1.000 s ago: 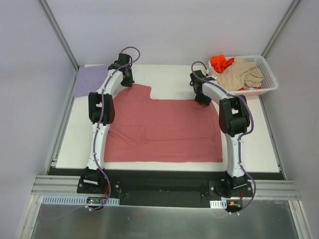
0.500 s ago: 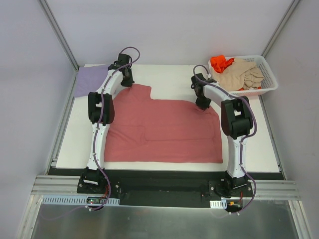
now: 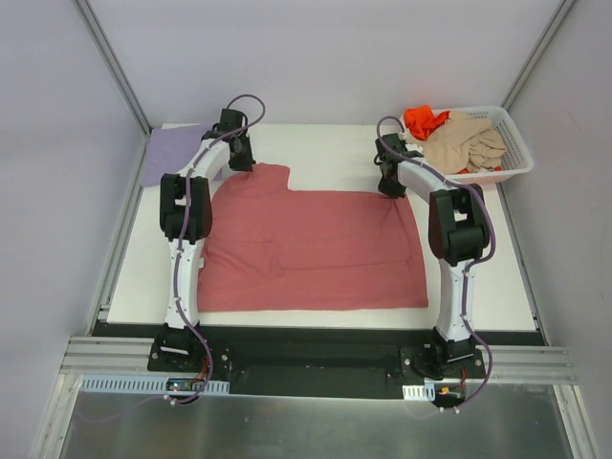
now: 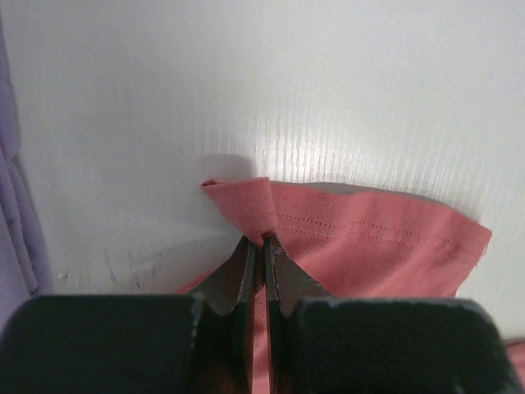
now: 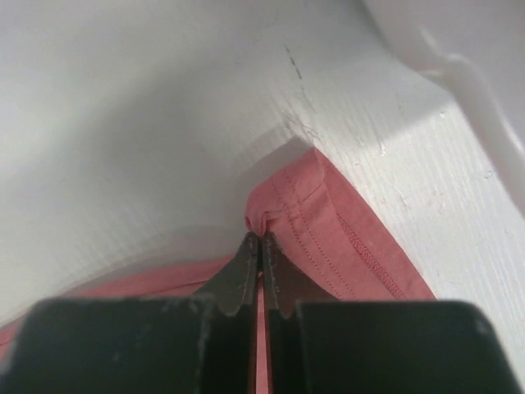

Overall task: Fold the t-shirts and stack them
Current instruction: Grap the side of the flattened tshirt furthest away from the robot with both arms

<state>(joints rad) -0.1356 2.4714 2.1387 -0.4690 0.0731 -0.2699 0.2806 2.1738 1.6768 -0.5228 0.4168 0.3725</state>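
spread t-shirt centre table — basket back-right, second t-shirt back-left

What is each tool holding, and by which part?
Both pinch the rose-red t-shirt: left tool its far-left hemmed corner, right tool its far-right hemmed corner.

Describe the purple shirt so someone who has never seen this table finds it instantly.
Start at the white table and go to its far left corner. The lavender t-shirt lies there. Unlike the large rose-red t-shirt spread mid-table, it is pale purple and sits at the table's left edge.
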